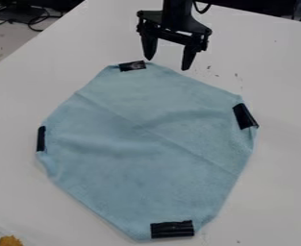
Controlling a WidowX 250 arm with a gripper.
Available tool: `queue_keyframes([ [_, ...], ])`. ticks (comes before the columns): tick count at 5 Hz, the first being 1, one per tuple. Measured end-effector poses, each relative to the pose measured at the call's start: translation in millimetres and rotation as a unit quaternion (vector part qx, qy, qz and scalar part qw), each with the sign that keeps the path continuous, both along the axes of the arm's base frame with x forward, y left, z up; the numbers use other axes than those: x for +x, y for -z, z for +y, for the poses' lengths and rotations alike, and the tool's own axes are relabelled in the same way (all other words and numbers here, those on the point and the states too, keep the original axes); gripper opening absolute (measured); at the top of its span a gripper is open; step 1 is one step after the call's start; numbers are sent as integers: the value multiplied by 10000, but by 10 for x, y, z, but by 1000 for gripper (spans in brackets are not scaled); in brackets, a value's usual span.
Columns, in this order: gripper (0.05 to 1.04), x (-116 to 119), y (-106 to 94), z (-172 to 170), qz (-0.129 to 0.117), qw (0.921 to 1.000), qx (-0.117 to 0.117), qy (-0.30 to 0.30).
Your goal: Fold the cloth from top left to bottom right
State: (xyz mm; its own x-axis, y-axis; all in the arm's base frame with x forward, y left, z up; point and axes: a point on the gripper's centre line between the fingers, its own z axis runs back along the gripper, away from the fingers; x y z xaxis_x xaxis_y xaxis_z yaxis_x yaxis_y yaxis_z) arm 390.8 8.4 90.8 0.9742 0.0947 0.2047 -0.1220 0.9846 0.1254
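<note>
My gripper (166,63) hangs at the top centre in the camera view, fingers apart and pointing down, with nothing between them. Its tips are just above and right of the cloth's top corner. The light blue cloth (146,149) lies spread flat on the white table, with a faint diagonal crease. Black tape patches mark its corners: a top patch (132,66), a right patch (245,116), a left patch (41,138) and a bottom patch (172,229).
The white table (284,144) extends around the cloth. Dark cables (35,20) lie beyond its edge at the upper left. A yellow object (10,241) sits at the lower left corner. Small dark specks dot the table right of the gripper.
</note>
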Motion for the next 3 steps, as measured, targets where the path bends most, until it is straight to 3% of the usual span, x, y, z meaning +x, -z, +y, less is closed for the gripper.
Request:
queue_keyframes([
  [1, 1000, -19, 149, 7, 195, 9998, 11, 16],
  [3, 1001, 250, 229, 551, 8, 9986, 300, 430],
])
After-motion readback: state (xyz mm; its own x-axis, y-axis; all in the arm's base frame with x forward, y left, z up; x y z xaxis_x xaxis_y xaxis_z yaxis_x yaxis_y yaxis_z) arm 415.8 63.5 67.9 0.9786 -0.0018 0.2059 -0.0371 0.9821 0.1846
